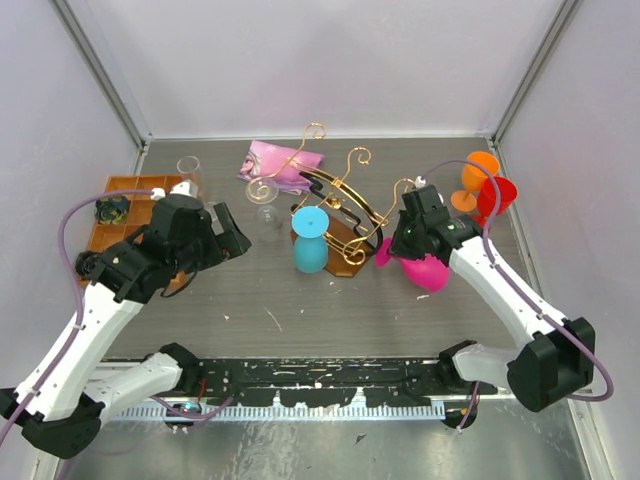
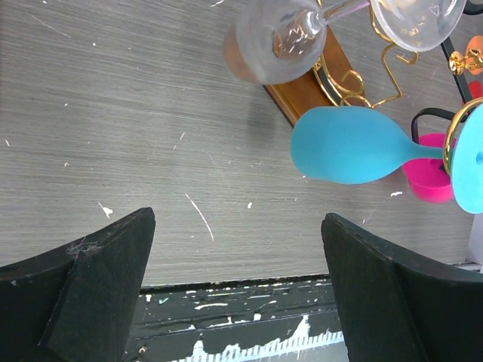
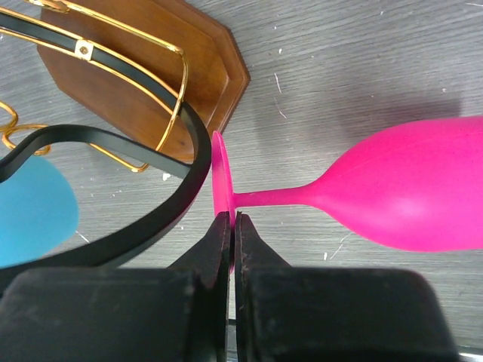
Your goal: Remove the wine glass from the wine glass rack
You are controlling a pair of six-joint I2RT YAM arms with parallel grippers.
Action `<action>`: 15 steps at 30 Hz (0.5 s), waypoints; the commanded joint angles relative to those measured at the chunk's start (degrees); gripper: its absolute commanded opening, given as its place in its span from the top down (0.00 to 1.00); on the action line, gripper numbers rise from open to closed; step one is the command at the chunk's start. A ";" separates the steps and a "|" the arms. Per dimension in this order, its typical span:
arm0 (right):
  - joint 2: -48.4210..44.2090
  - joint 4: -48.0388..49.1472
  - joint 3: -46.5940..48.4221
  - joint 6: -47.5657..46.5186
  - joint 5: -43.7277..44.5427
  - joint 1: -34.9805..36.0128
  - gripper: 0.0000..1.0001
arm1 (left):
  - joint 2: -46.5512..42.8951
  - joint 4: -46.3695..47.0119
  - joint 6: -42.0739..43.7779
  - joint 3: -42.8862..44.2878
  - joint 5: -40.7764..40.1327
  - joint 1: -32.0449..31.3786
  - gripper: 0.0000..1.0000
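Grey wood-grain table (image 1: 300, 305) bears the wine glass rack (image 1: 350, 250), orange tray (image 1: 125, 185), crumpled pink wrapper (image 1: 275, 158), orange glass (image 1: 478, 170), red glass (image 1: 497, 197)

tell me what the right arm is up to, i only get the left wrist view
observer: its jaws are shut on the edge of the pink glass's foot.
operator: is that glass off the rack yet
observer: the foot sits just outside the bend of the rack's black rail, too close to tell if they touch.
operator: anything else parked on that side
observer: an orange glass and a red glass sit far right, beyond that arm.
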 commanded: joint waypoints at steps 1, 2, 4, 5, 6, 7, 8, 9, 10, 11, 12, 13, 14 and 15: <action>2.09 8.28 3.37 2.00 -0.53 2.17 0.99 | -1.13 -1.14 1.07 1.14 -1.42 -0.12 0.01; 2.81 8.70 3.76 2.01 -0.30 2.71 0.99 | -1.13 -1.30 1.07 0.99 -1.51 -0.12 0.01; 4.14 9.64 4.61 2.18 0.12 3.63 0.99 | -1.08 -1.31 1.07 0.73 -1.46 -0.12 0.01; 4.84 10.18 4.97 2.28 0.06 3.99 0.99 | -1.13 -1.38 1.07 0.62 -1.43 -0.12 0.01; 5.85 10.65 5.43 2.35 0.17 4.31 0.99 | -1.15 -1.42 1.07 0.60 -1.36 -0.10 0.01; 6.57 11.09 5.94 2.40 0.34 4.57 0.99 | -1.13 -1.46 1.07 0.61 -1.40 -0.12 0.01; 7.33 11.34 6.44 2.37 0.48 4.79 0.99 | -1.12 -1.49 1.14 0.56 -1.43 -0.12 0.01; 8.10 11.72 6.84 2.36 0.34 4.95 0.99 | -1.12 -1.52 1.16 0.62 -1.50 -0.12 0.01; 8.77 12.07 7.26 2.43 0.12 5.05 0.99 | -1.09 -1.64 1.23 0.69 -1.64 -0.06 0.01; 9.50 12.60 7.68 2.47 -0.07 5.23 0.99 | -1.13 -1.72 1.31 0.71 -1.76 -0.12 0.01; 10.13 12.92 8.02 2.51 -0.06 5.41 0.99 | -1.14 -1.78 1.40 0.71 -1.91 -0.10 0.01; 10.74 13.30 8.29 2.52 0.01 5.72 0.99 | -1.13 -1.77 1.49 0.79 -2.00 -0.09 0.01; 11.34 13.56 8.52 2.45 -0.06 5.86 0.99 | -1.07 -1.90 1.46 0.80 -2.04 -0.12 0.01; 11.90 13.54 8.87 2.38 -0.08 5.93 0.99 | -1.10 -1.88 1.50 0.73 -2.13 -0.12 0.01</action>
